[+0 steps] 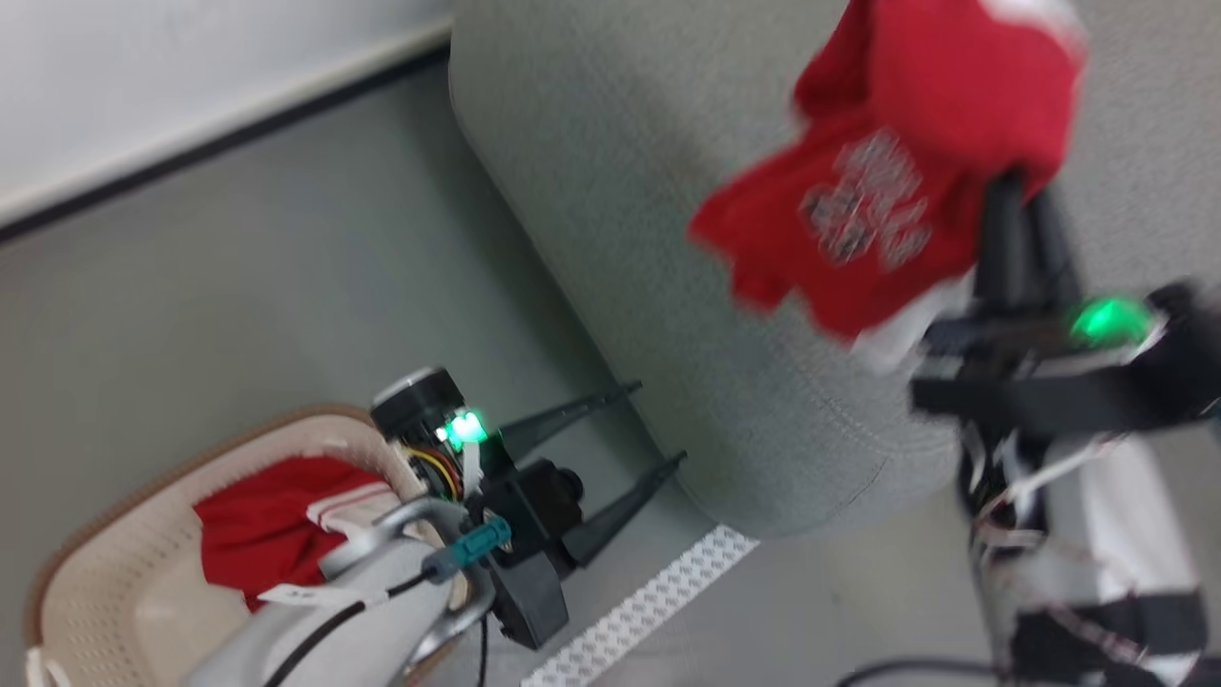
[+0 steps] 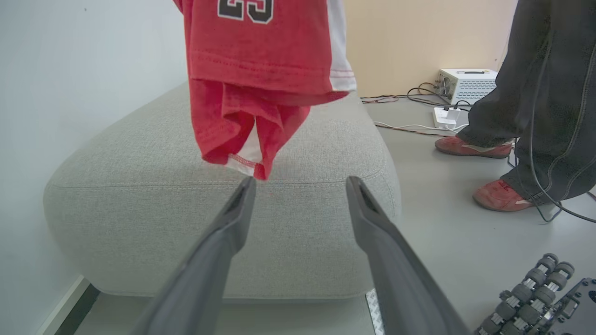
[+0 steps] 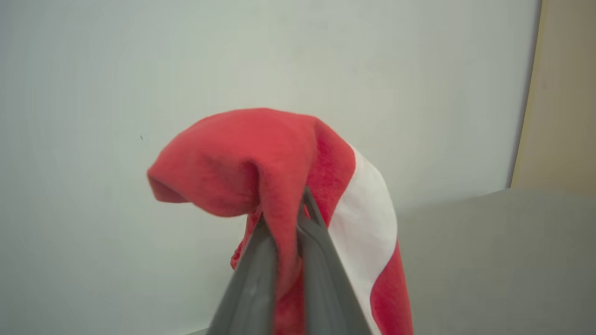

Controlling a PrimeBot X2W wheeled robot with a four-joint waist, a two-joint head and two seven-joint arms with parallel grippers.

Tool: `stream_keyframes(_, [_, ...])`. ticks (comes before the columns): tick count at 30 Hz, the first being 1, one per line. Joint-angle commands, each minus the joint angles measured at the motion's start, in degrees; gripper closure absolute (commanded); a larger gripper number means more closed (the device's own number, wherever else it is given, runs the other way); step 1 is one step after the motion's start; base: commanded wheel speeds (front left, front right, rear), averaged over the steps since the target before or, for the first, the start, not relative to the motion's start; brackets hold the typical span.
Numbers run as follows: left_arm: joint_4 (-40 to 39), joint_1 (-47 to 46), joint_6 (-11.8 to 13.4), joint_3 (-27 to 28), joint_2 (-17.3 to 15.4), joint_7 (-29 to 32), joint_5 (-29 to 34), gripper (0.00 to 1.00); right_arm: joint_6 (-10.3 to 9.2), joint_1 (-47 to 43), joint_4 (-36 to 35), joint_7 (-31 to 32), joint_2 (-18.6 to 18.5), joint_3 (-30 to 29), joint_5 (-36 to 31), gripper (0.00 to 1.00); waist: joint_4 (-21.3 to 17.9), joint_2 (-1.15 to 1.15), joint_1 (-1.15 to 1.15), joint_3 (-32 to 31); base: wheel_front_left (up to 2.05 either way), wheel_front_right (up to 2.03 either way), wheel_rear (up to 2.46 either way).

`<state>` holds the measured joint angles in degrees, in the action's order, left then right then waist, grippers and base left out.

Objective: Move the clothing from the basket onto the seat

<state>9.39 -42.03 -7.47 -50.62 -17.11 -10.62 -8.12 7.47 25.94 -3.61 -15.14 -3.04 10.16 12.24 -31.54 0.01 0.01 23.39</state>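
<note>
My right gripper point(image 1: 1016, 186) is shut on a red jersey point(image 1: 887, 162) with white panels and holds it up over the grey seat point(image 1: 620, 191). In the right wrist view the jersey point(image 3: 260, 163) drapes over my right gripper point(image 3: 286, 211). From the left wrist view its hem point(image 2: 260, 93) hangs above the seat point(image 2: 139, 186), with dark number print at the top. My left gripper point(image 1: 658, 425) stands open by the seat's near corner, its fingers point(image 2: 233, 223) apart and holding nothing. Another red garment point(image 1: 267, 525) with white striped trim lies in the cream basket point(image 1: 105, 572).
A person's legs and red shoes point(image 2: 470, 146) stand on the grey floor to the right of the seat, with cables, a power strip and a white box point(image 2: 465, 83) behind. A white patterned strip point(image 1: 649, 601) lies on the floor. A wall point(image 1: 143, 76) runs beyond.
</note>
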Motion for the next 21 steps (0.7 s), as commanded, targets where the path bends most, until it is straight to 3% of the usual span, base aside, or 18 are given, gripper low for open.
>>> stream_keyframes(1, [-0.5, -1.3, 0.0, -0.2, -1.0, 0.3, 0.1, 0.0, 0.04, 2.8, -0.4, -0.1, 0.2, -1.1, -0.7, 1.0, 0.4, -0.01, -0.01, 6.0, 0.0, 0.0, 0.0])
stream_keyframes(7, [-3.0, -6.5, 0.0, -1.9, -3.1, 2.3, 0.0, 0.0, 0.04, 14.3, -0.1, -0.1, -3.1, -9.9, -0.1, 1.0, 2.8, -0.01, -0.01, 11.9, 0.0, 0.0, 0.0])
stream_keyframes(10, [-4.9, -10.5, 0.0, -3.5, -4.1, 3.9, -0.2, 0.0, 0.01, 20.6, 0.0, -0.1, -6.7, -15.1, 1.1, 1.0, 5.0, -0.01, -0.01, 16.1, 0.0, 0.0, 0.0])
stream_keyframes(21, [-8.5, -17.2, 0.0, -4.4, -7.7, 7.1, -0.4, 0.0, 0.02, 29.6, 3.8, -0.1, -13.5, -26.6, 0.0, 1.0, 7.2, -0.01, -0.01, 25.8, 0.0, 0.0, 0.0])
